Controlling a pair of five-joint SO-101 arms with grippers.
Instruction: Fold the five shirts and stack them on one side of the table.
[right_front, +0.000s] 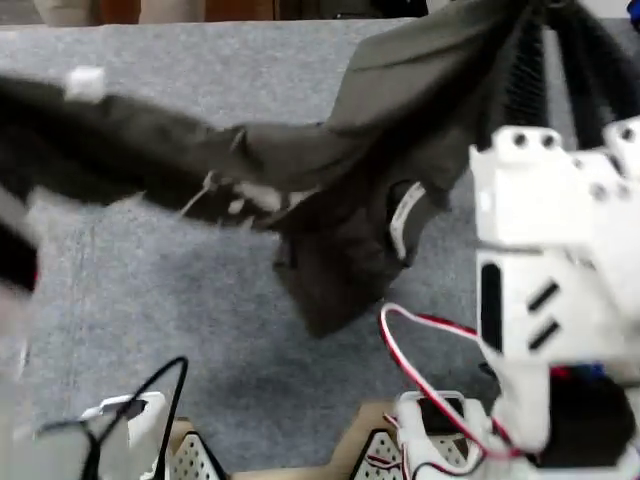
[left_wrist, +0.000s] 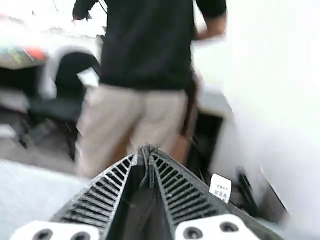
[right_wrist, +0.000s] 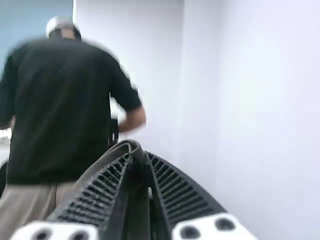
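A dark olive-grey shirt (right_front: 330, 170) hangs stretched in the air above the grey table (right_front: 150, 310), sagging to a point near the middle. Its collar label (right_front: 403, 215) faces up. My right gripper (right_wrist: 134, 147) is shut on a fold of the shirt's cloth; in the high view its ribbed black fingers (right_front: 525, 70) rise to the upper right corner. My left gripper (left_wrist: 146, 150) is also shut on dark cloth, with a white tag (left_wrist: 220, 187) beside it. The shirt's left end (right_front: 60, 140) runs toward the left edge.
The right arm's white body (right_front: 550, 280) stands over the table's right side, trailing a red and white cable (right_front: 420, 350). Both arm bases (right_front: 150, 435) sit at the near edge. Both wrist views face a person (left_wrist: 145, 75) standing in the room behind.
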